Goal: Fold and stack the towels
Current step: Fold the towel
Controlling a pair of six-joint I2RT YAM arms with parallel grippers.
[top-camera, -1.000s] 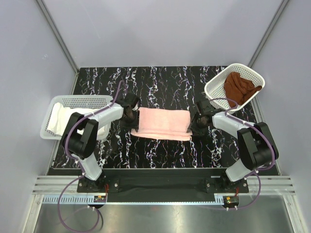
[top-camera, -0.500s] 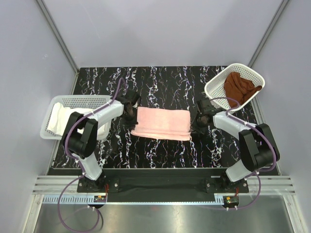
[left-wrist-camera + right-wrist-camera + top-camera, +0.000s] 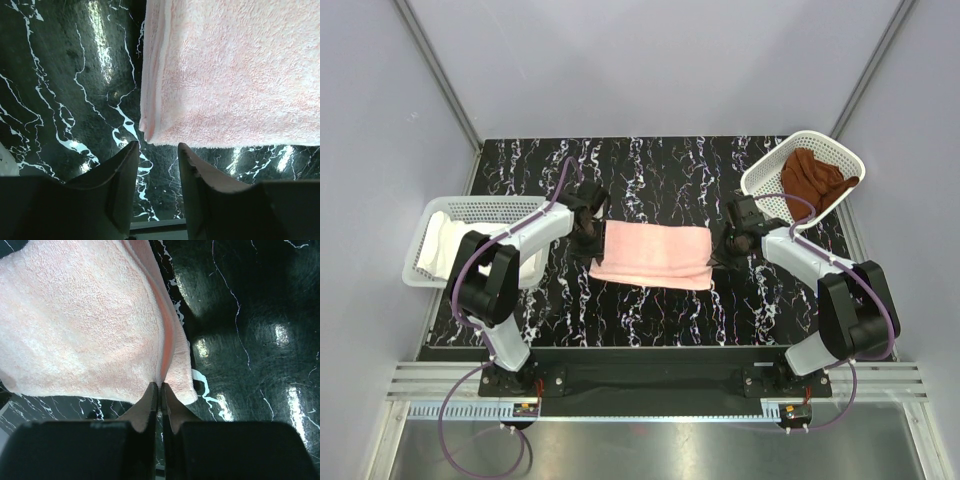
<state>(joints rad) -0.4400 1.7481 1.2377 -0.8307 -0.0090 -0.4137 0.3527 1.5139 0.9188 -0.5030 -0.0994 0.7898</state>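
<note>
well, the pink towel lies folded into a long flat rectangle on the black, white-veined surface, between the two tools, with one short end toward each. the right tool has its fingers pressed together, the tips meeting on the towel's end. a crease in the terry runs straight into the tips, so it is pinching that edge. in its wrist view the cloth spreads away ahead and to the left of the tips, with bare surface to their right. the left tool stands spread, with nothing between its fingers. the towel's layered corner sits just ahead of its tips, and whether it touches one of them i cannot tell. from there the cloth runs on ahead and to the right, its stacked folds showing along the end. outward of the left tool, past its arm, a white mesh basket at the surface's left edge holds the white towel, bunched up. beyond the right tool, toward the far right corner, a second mesh basket sits tilted, and the rust-brown towel lies crumpled in it.
</note>
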